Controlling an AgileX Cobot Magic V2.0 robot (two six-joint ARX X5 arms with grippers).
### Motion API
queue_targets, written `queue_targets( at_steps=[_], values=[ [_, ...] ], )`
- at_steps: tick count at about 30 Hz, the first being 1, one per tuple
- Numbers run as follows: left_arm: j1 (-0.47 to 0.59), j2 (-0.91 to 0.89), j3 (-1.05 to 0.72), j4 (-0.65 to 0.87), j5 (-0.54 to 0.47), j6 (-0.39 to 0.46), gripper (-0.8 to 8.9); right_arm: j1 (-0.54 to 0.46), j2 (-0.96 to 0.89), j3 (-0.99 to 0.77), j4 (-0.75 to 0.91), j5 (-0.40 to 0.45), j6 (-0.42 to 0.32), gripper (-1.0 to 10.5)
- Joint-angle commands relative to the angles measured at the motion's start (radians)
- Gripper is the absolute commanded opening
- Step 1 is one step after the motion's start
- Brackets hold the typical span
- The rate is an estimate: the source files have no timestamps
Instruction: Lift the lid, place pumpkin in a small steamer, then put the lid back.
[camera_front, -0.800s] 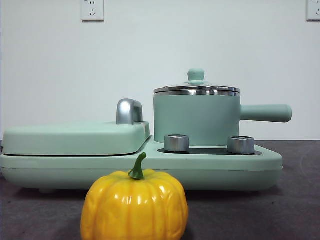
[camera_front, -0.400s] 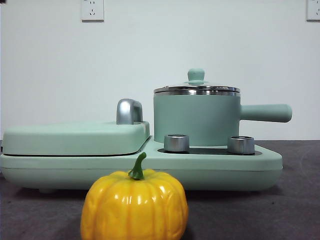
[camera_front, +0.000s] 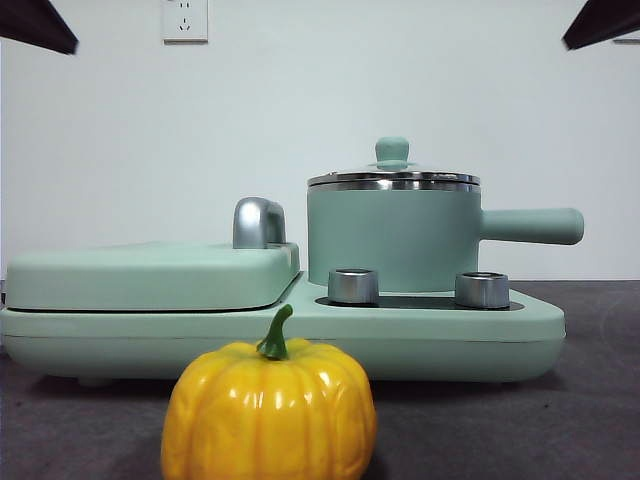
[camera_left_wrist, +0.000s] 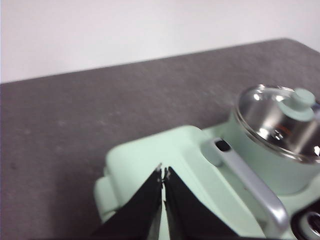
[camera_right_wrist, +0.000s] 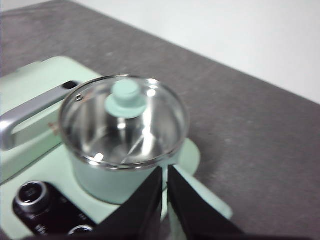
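1. First, from the front: the lid (camera_front: 393, 178) sits closed on the small steamer (camera_front: 392, 240), which stands on the appliance base (camera_front: 300, 335). The pumpkin (camera_front: 269, 408) rests on the bench (camera_front: 560, 430) at 6 o'clock of the steamer, nearest the camera. Only black tips show at the top corners, at 10 and 2 o'clock.
2. Left wrist: the left gripper (camera_left_wrist: 163, 175) hangs over the griddle cover (camera_left_wrist: 165, 155), jaws pressed together, holding nothing. The lid's knob (camera_left_wrist: 298, 100) lies off to one side.
3. Right wrist: the right gripper (camera_right_wrist: 164, 172) is empty too, jaws nearly touching, high up and well away from the steamer. The knob (camera_right_wrist: 125, 95) sits at the centre of the glass.
4. Judged from this, lifting the lid is the step. Spread the jaws wide, centre over the knob, descend straight, close firmly and raise vertically so the rim clears cleanly.
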Motion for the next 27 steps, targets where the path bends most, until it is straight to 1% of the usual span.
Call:
queue_targets(
  at_steps=[1,5,8,12,13,14,17,18,20,24,27],
  values=[
    [-0.03,0.024,0.044,-0.01,0.006,0.048,0.09,0.032,0.024,0.018,0.008,0.001,-0.016,0.1],
    [-0.083,0.04,0.059,-0.048,0.005,0.124,0.09,0.076,0.045,0.018,0.006,0.008,-0.039,0.1],
    [-0.115,0.043,0.059,-0.051,0.005,0.125,0.09,0.101,0.055,0.018,0.007,0.03,-0.04,0.1],
    [-0.151,0.043,0.059,-0.05,0.005,0.151,0.12,0.119,0.055,0.018,0.008,0.026,-0.044,0.1],
    [-0.158,0.043,0.059,-0.051,0.005,0.155,0.31,0.12,0.055,0.018,0.008,0.026,-0.044,0.2],
    [-0.164,0.043,0.059,-0.051,0.005,0.158,0.72,0.12,0.055,0.018,0.007,0.025,-0.044,0.3],
    [-0.172,0.043,0.059,-0.051,0.006,0.159,2.24,0.12,0.055,0.018,0.008,0.025,-0.044,2.1],
    [-0.172,0.043,0.059,-0.05,0.006,0.159,2.61,0.12,0.055,0.018,0.007,0.026,-0.043,2.6],
    [-0.174,0.043,0.059,-0.05,0.006,0.175,2.9,0.12,0.055,0.018,0.006,0.026,-0.042,2.8],
    [-0.182,0.045,0.059,-0.05,0.005,0.232,2.84,0.12,0.054,0.018,0.007,0.026,-0.037,2.8],
    [-0.186,0.053,0.059,-0.046,0.005,0.237,2.81,0.12,0.054,0.018,0.008,0.026,-0.035,2.8]
  ],
)
